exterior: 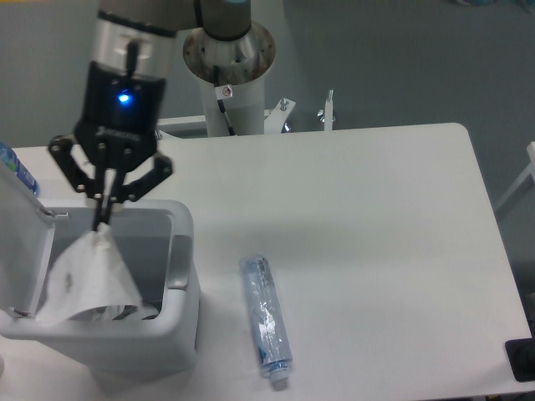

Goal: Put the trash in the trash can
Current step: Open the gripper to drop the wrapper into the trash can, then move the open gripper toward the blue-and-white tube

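My gripper (pixel 102 221) hangs over the open white trash can (pixel 180 322) at the left, shut on the top of a crumpled translucent white wrapper (pixel 88 280). The wrapper dangles down into the can's opening. The other piece of trash, a crushed clear bluish bottle (pixel 266 329), lies on the table to the right of the can, its cap end toward the front edge. The can's lid (pixel 21 242) stands flipped up at its left side, and a grey latch (pixel 179 261) sits on its right rim.
The arm's base column (pixel 230 63) rises behind the table at the back. A blue-labelled object (pixel 17 171) peeks in at the far left edge. A dark object (pixel 522 360) sits at the table's front right corner.
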Action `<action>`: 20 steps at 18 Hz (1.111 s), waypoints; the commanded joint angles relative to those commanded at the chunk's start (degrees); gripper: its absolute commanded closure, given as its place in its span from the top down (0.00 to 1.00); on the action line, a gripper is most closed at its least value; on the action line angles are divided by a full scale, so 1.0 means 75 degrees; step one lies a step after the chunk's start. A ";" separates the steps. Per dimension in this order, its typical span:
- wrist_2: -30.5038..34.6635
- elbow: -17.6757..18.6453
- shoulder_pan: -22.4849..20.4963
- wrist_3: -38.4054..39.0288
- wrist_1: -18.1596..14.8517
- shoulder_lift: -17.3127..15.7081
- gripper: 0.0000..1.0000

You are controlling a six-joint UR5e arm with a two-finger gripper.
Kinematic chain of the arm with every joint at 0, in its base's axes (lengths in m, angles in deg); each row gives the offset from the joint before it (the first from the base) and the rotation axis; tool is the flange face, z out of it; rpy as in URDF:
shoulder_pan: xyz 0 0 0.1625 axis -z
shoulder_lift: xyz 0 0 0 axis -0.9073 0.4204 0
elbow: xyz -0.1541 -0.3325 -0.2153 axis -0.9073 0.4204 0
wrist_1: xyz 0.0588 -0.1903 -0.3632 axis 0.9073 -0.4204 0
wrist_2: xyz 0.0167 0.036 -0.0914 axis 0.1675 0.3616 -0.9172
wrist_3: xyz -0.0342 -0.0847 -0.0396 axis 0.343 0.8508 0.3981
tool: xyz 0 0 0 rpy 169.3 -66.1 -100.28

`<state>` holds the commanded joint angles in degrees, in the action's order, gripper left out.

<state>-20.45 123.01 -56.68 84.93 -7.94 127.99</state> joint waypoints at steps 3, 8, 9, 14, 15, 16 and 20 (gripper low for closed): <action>-0.0011 -0.0023 -0.0093 0.0022 -0.0034 0.0000 1.00; -0.0011 -0.0210 -0.0654 0.0046 -0.0034 -0.0047 1.00; -0.0012 -0.0326 -0.0865 0.0046 -0.0034 -0.0047 1.00; 0.0105 -0.0562 -0.1978 -0.0070 -0.0023 0.0257 1.00; 0.0164 -0.0562 -0.2189 -0.0083 -0.0011 0.0316 1.00; 0.0211 -0.0562 -0.2377 -0.0187 -0.0011 0.0374 1.00; 0.0607 -0.0726 -0.2847 -0.0772 -0.0023 0.0597 1.00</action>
<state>-15.90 117.56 -78.03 79.14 -8.11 132.48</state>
